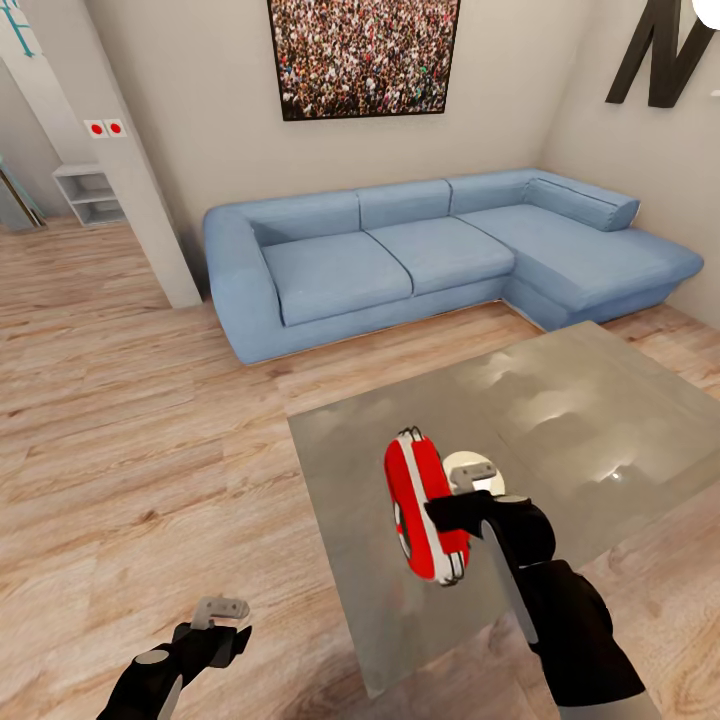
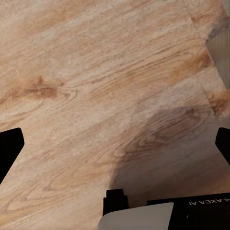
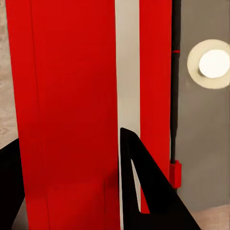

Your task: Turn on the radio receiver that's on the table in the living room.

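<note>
Two pincers are showing in the head view over a plank floor (image 1: pixel 120 420), with a blue sectional sofa (image 1: pixel 400 260) well beyond them against the wall.

Room: the living room is offering wide bare floor on the left pincer's side, while the sofa is standing well apart from the worktop (image 1: pixel 600 420), so the arms are having free room to swing.

Worktop: its glossy grey top is lying under and beyond the right pincer (image 1: pixel 462 525); the near corner and near edge are running just below the right arm, so any lowering move should be kept inward of that edge.

Radio receiver (image 1: pixel 425 505): it is being held on edge, apparently lifted above the worktop, inside the right pincer. In the right wrist view its red body with the white stripe (image 3: pixel 127 67) is sitting between the dark fingers (image 3: pixel 143 191), which are clamping it at both sides.

Step in hand, as a judgement: the grasp is made and the switching-on is pending. The dial face is turning away from the right pincer toward the left side, so the next move is calling for a press on that face, probably by the free arm.

Left pincer (image 1: pixel 225 625): it is hanging released over bare floor, its jaws spread wide in the left wrist view, grasping nothing.
</note>
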